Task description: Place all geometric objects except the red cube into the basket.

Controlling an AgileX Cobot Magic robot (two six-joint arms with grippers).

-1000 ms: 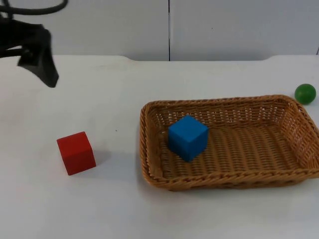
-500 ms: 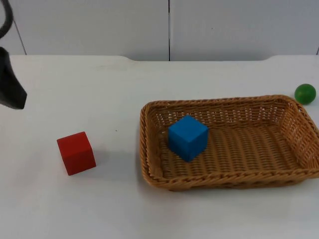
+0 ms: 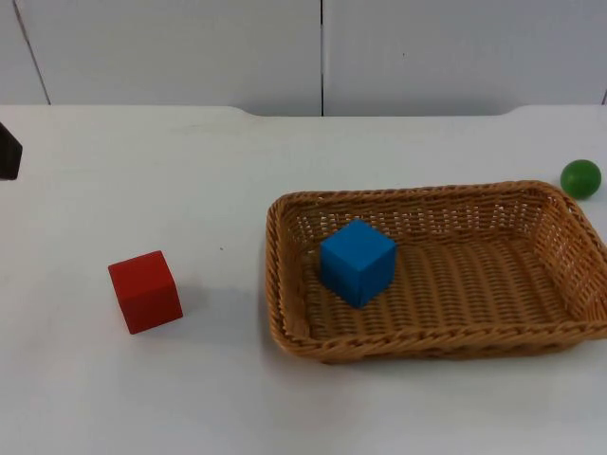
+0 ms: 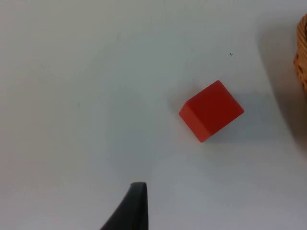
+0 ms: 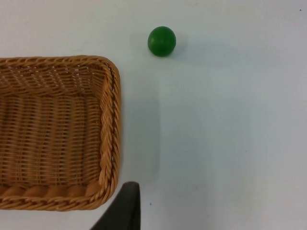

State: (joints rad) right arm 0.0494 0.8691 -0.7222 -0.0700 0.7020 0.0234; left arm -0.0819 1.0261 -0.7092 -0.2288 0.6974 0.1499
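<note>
Left gripper (image 3: 8, 152) — far to the left of the basket, at the table's edge, holding nothing; whether its jaws stand apart or together cannot be told.

Red cube (image 3: 144, 291) — on the table (image 3: 190, 171), well left of the basket, apart from it (the one piece to be left out).

Basket (image 3: 285, 284) — wicker, rectangular, the landmark here.

Blue cube (image 3: 357, 262) — inside the basket, near its left end, resting on the weave.

Green ball (image 3: 580, 178) — on the table just beyond the basket's far right corner, clear of the rim.

Right gripper (image 5: 125, 208) — above the table just off the basket's right end, the ball lying ahead of it; jaw state cannot be told.

Step in hand, by judgement: blue cube done, ball outstanding. Next move calls for the right arm to reach the ball, close on it and carry it over the rim.
</note>
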